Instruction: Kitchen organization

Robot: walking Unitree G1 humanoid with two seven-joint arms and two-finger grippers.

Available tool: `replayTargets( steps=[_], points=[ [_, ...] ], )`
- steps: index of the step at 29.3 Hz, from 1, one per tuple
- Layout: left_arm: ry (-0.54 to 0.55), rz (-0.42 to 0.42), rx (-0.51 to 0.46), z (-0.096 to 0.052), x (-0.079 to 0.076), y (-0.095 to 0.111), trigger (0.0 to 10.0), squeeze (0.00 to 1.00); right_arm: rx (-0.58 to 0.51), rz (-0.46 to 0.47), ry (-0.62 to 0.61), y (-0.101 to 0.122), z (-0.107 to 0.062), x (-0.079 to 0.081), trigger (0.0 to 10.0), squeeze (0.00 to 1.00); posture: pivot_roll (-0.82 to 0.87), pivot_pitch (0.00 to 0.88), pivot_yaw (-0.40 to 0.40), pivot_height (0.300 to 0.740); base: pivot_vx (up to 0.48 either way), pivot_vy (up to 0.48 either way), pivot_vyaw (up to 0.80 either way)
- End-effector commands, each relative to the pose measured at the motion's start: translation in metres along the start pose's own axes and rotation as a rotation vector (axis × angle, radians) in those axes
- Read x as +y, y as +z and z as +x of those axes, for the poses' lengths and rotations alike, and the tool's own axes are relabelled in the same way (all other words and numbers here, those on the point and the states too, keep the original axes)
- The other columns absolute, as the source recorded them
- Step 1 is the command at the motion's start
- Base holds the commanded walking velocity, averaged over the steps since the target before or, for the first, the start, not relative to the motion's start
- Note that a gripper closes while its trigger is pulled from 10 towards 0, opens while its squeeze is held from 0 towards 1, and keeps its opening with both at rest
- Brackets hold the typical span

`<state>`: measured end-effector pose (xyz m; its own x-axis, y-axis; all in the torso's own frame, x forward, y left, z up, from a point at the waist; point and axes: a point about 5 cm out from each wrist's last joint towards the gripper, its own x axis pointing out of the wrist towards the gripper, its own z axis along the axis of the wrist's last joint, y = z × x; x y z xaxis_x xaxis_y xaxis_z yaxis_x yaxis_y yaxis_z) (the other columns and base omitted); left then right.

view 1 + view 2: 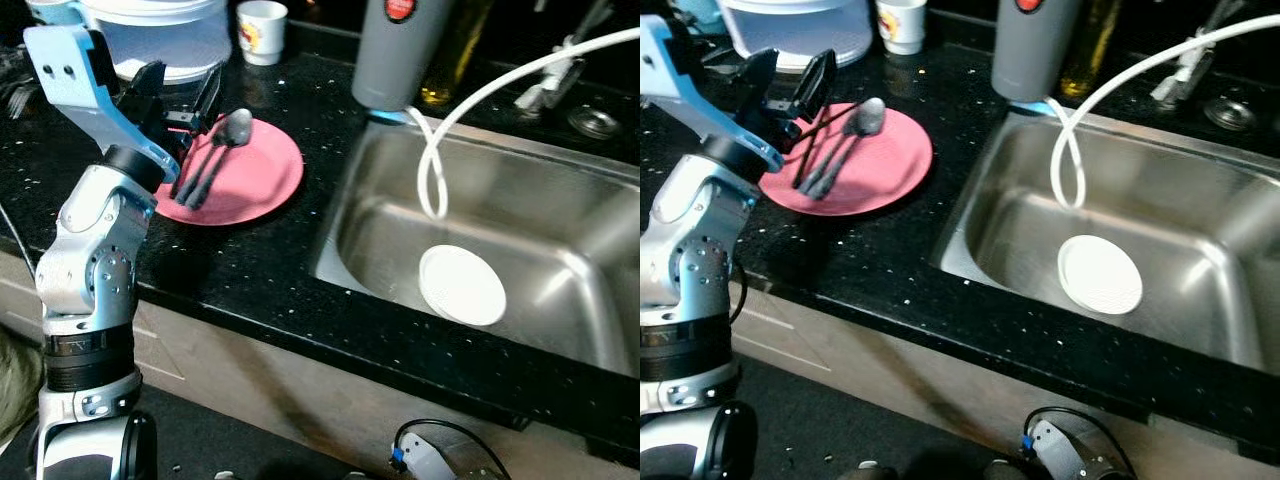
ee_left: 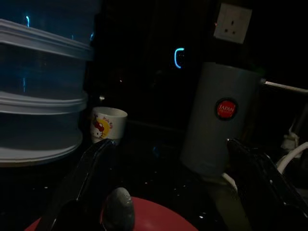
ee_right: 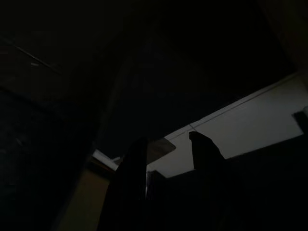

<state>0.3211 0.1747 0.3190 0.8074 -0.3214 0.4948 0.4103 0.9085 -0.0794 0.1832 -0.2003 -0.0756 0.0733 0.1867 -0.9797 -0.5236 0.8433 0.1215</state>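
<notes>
Home kitchen; steel sink [image 1: 560, 235], black countertop [image 1: 260, 270]

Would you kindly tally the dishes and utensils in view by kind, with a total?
Plates: 2, the pink plate and the white plate
Spoons: 2, the spoons
Chopsticks: 2, the dark chopsticks
Cups: 1, the cup
Total: 7

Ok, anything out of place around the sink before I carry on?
Yes: a white hose loops from the counter's back into the sink, dangling above a white plate lying in the basin. The spoons and utensils on the pink plate look orderly.
</notes>
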Motion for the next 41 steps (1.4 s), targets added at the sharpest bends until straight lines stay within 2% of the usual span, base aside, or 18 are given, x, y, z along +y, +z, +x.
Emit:
replayTargets(
  steps=[1,3,7,10,12,14,16,17,19,20,21,26,33,35,37,38,39,41],
  points=[
    [-0.01,-0.006,0.006,-0.002,-0.002,0.0,10.0,0.0,-0.002,-0.006,0.057,-0.002,0.0,0.003,10.0,0.0,0.13,0.143,-0.076,0.74,0.0,0.0,0.0],
    [-0.011,-0.007,0.006,-0.002,-0.002,0.0,10.0,0.0,0.002,-0.015,0.071,-0.002,0.0,0.004,10.0,0.0,0.13,0.143,-0.076,0.74,0.0,0.0,0.0],
    [0.009,0.006,0.016,-0.002,0.002,-0.001,10.0,0.0,0.099,-0.149,0.077,-0.003,-0.002,0.001,10.0,0.0,0.13,0.143,-0.076,0.74,0.0,0.0,0.0],
    [0.024,0.018,0.022,-0.002,0.005,-0.002,10.0,0.0,0.108,-0.138,0.033,-0.004,-0.003,-0.001,10.0,0.0,0.13,0.143,-0.076,0.74,0.0,0.0,0.0],
    [0.055,0.031,0.029,-0.003,0.011,-0.002,10.0,0.0,0.1,-0.072,-0.045,-0.005,-0.003,-0.006,10.0,0.0,0.14,0.142,-0.072,0.74,0.0,0.0,0.0],
    [0.076,0.042,0.033,-0.004,0.015,-0.002,10.0,0.0,0.07,0.005,-0.111,-0.005,-0.003,-0.009,10.0,0.0,0.13,0.144,-0.071,0.74,0.0,0.0,0.0],
    [0.094,0.057,0.042,-0.005,0.019,-0.003,10.0,0.0,0.026,0.161,-0.164,-0.007,-0.001,-0.009,10.0,0.0,0.13,0.148,-0.07,0.74,0.0,0.0,0.0],
    [0.111,0.068,0.055,-0.005,0.021,-0.006,10.0,0.0,-0.011,0.322,-0.219,-0.01,0.0,-0.009,10.0,0.0,0.13,0.148,-0.07,0.74,0.0,0.0,0.0],
    [0.115,0.069,0.06,-0.005,0.022,-0.007,10.0,0.0,-0.025,0.425,-0.258,-0.012,0.001,-0.009,10.0,0.0,0.12,0.152,-0.068,0.74,0.0,0.0,0.0],
    [0.115,0.069,0.06,-0.005,0.022,-0.007,10.0,0.0,-0.025,0.425,-0.258,-0.012,0.001,-0.009,10.0,0.0,0.12,0.152,-0.068,0.74,0.0,0.0,0.0],
    [0.114,0.068,0.061,-0.005,0.022,-0.008,10.0,0.0,-0.029,0.472,-0.273,-0.013,0.002,-0.008,10.0,0.0,0.12,0.153,-0.067,0.74,0.0,0.0,0.0],
    [0.108,0.078,0.077,-0.004,0.02,-0.011,10.0,0.0,-0.088,0.829,-0.36,-0.016,0.007,-0.002,10.0,0.0,0.12,0.154,-0.066,0.74,0.0,0.0,0.0],
    [0.131,0.091,0.082,-0.005,0.025,-0.011,10.0,0.0,-0.073,0.834,-0.375,-0.016,0.007,-0.002,10.0,0.0,0.12,0.157,-0.066,0.74,0.0,0.0,0.0],
    [0.181,0.103,0.096,-0.007,0.035,-0.01,10.0,0.0,-0.055,0.751,-0.376,-0.015,0.005,-0.004,10.0,0.0,0.12,0.157,-0.068,0.74,0.0,0.0,0.0],
    [0.197,0.1,0.102,-0.007,0.038,-0.01,10.0,0.0,-0.052,0.729,-0.378,-0.014,0.005,-0.005,10.0,0.0,0.12,0.157,-0.068,0.74,0.0,0.0,0.0],
    [0.239,0.062,0.133,-0.008,0.046,-0.014,10.0,0.0,-0.048,0.699,-0.38,-0.014,0.004,-0.005,10.0,0.0,0.12,0.157,-0.068,0.74,0.0,0.0,0.0],
    [0.239,0.062,0.133,-0.008,0.046,-0.014,10.0,0.0,-0.048,0.699,-0.38,-0.014,0.004,-0.005,10.0,0.0,0.12,0.157,-0.068,0.74,0.0,0.0,0.0],
    [0.27,-0.001,0.186,-0.008,0.054,-0.023,10.0,0.0,-0.047,0.686,-0.381,-0.013,0.004,-0.005,10.0,0.0,0.12,0.157,-0.068,0.74,0.0,0.0,0.0]
  ],
)
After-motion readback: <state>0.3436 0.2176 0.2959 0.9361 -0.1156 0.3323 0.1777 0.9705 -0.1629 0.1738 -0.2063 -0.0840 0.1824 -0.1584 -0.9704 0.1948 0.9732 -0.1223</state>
